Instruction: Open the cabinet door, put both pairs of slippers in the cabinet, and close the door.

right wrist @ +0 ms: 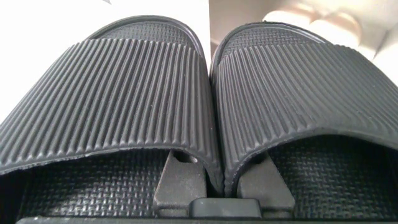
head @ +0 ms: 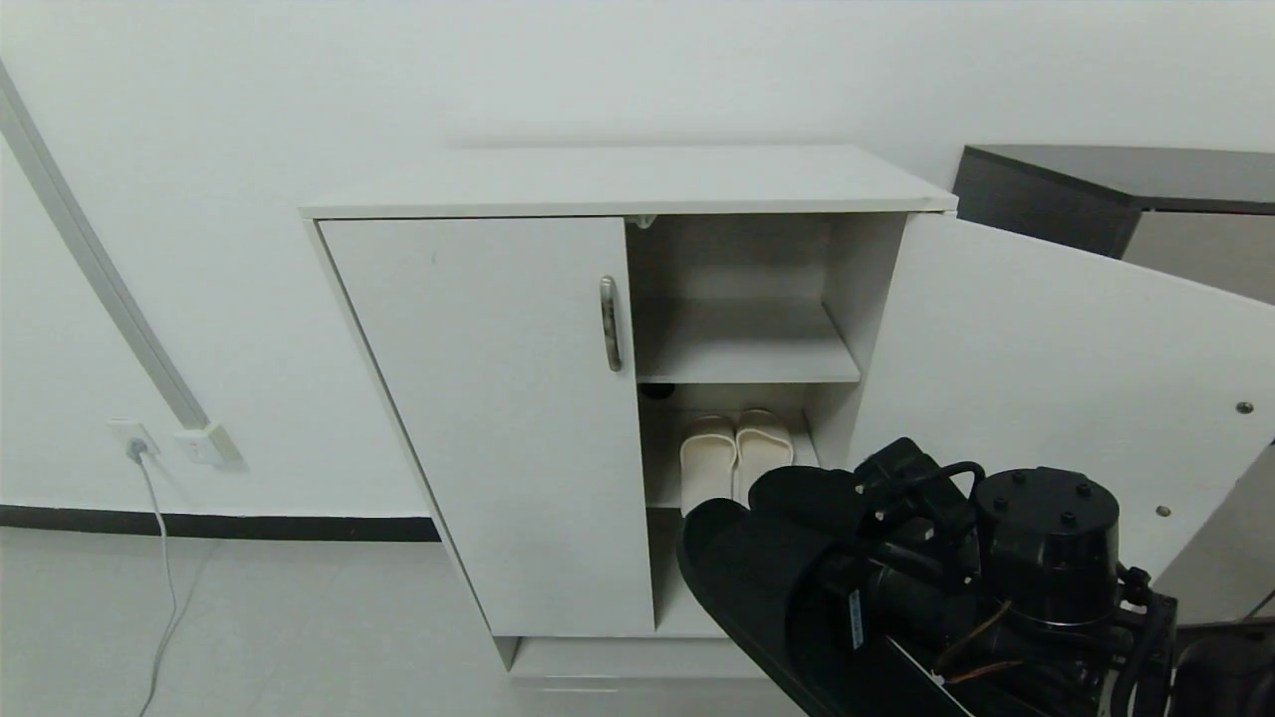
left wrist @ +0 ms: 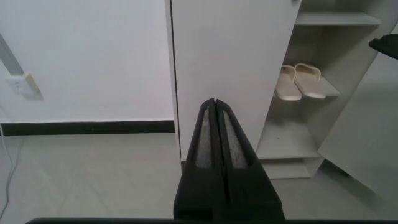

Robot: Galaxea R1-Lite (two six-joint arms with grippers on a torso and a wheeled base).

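Observation:
The white cabinet [head: 628, 184] stands against the wall with its right door [head: 1046, 368] swung wide open and its left door [head: 488, 418] closed. A pair of white slippers [head: 735, 453] [left wrist: 303, 82] lies side by side on the middle shelf. In front of the open compartment and a little lower, my right gripper [right wrist: 221, 183] is shut on a pair of black slippers [head: 767, 568] [right wrist: 205, 93], pinching their inner edges together, toes pointing at the cabinet. My left gripper [left wrist: 214, 109] is shut and holds nothing, hanging above the floor before the closed left door.
The upper shelf [head: 747, 344] and bottom shelf [left wrist: 286, 140] are bare. A metal handle [head: 610, 324] is on the left door. A wall socket [head: 134, 438] with a cable is at the left; dark furniture [head: 1096, 189] stands behind the open door. Open floor lies to the left.

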